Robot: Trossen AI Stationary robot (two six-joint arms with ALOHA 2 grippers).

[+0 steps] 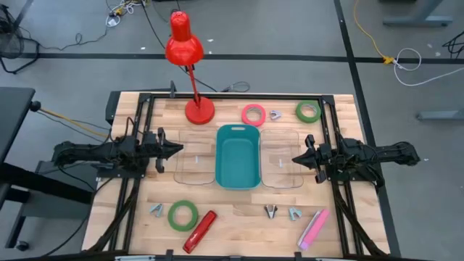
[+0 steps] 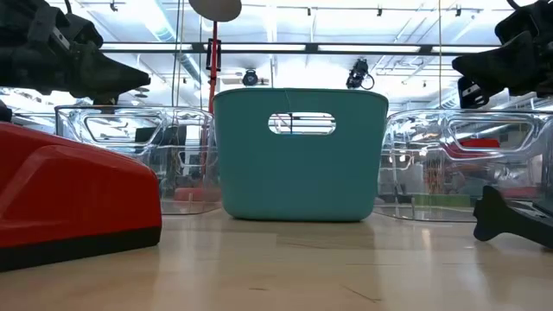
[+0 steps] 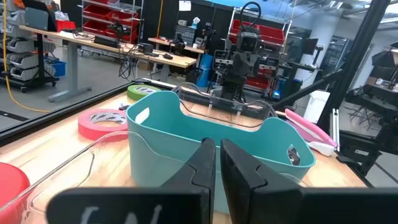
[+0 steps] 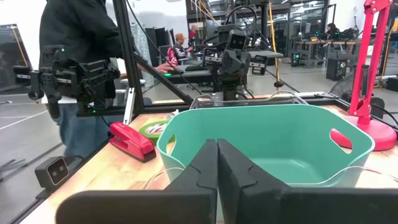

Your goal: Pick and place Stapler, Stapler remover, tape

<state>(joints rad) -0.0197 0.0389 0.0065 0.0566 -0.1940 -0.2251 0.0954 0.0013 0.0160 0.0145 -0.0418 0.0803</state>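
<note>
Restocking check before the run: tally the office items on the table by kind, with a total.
Tape rolls: 3 — pink, green, green
Staplers: 2 — red, pink
Staple removers: 4 —
Total: 9

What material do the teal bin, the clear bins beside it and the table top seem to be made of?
Teal bin: likely matte plastic, with a moulded handle cut-out and an even colour.
Clear bins: probably glossy transparent plastic; the table shows through.
Table top: pale wood, apparently butcher-block, with visible plank joints and grain.
</note>
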